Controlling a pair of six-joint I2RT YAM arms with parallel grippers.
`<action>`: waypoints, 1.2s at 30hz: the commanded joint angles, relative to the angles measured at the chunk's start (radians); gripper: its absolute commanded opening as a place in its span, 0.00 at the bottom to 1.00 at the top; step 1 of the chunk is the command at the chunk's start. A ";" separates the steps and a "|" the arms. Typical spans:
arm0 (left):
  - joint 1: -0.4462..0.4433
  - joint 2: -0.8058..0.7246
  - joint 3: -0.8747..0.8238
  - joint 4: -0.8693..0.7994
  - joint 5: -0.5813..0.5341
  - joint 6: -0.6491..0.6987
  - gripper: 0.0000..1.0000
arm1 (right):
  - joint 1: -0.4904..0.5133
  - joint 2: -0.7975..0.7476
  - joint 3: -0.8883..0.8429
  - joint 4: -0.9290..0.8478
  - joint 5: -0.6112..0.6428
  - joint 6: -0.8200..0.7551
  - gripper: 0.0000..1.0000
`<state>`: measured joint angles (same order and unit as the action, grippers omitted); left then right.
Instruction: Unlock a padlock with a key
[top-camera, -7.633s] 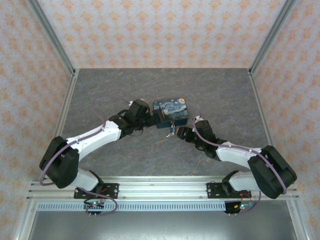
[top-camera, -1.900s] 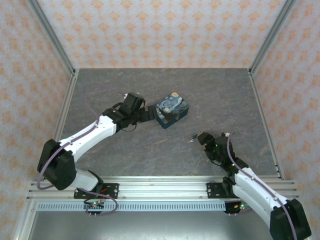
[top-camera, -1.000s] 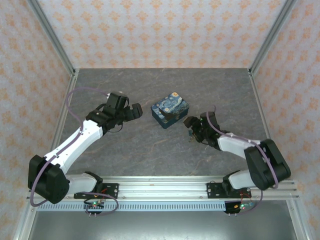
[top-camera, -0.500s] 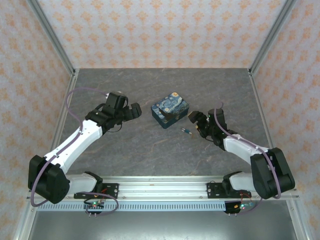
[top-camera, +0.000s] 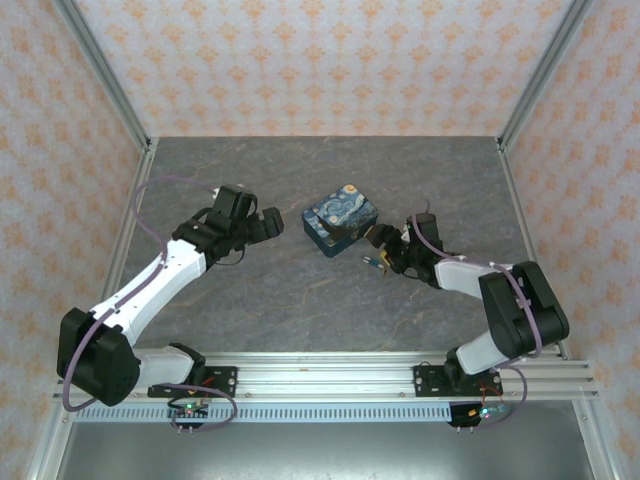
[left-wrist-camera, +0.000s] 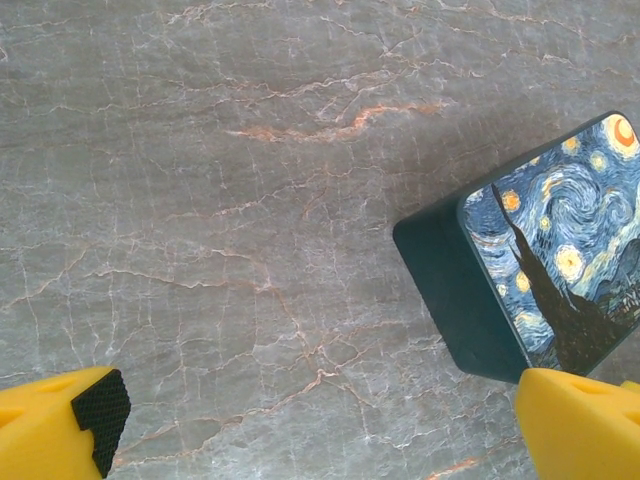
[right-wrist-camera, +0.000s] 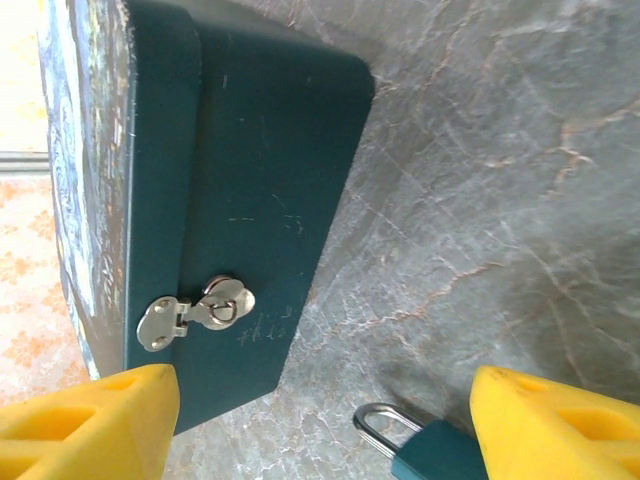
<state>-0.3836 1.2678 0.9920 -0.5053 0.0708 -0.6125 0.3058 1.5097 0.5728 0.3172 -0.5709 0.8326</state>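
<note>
The padlock (right-wrist-camera: 432, 455) is a small teal body with a silver shackle, lying flat on the table. It sits between the yellow fingers (right-wrist-camera: 560, 430) of my right gripper (right-wrist-camera: 320, 430), which is open and not touching it. From above, the padlock (top-camera: 371, 263) lies just right of a starry-night box (top-camera: 341, 218), with my right gripper (top-camera: 383, 253) over it. I cannot make out the key. My left gripper (top-camera: 268, 222) is open and holds nothing, a short way left of the box (left-wrist-camera: 540, 270).
The box's (right-wrist-camera: 250, 150) teal front wall carries a silver hasp (right-wrist-camera: 195, 310) facing my right gripper. Grey marbled tabletop (top-camera: 300, 290) lies around it. Metal frame posts and patterned walls border the table on three sides.
My right gripper has swung down and left, back over the padlock, which lay clear of it half a second ago. The left arm and the box have stayed put.
</note>
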 joint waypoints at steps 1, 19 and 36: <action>0.006 0.013 -0.011 0.015 0.003 -0.013 1.00 | 0.015 0.024 0.041 0.071 -0.047 -0.023 0.76; 0.006 0.024 -0.015 0.032 0.000 -0.019 1.00 | 0.085 -0.527 -0.141 -0.207 -0.042 -0.015 0.80; 0.039 -0.180 -0.161 0.142 -0.414 0.138 1.00 | -0.290 -0.472 0.143 -0.536 0.087 -0.227 0.99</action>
<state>-0.3527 1.1355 0.8818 -0.4404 -0.1734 -0.5434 0.0708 1.0019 0.6529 -0.1070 -0.5453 0.6857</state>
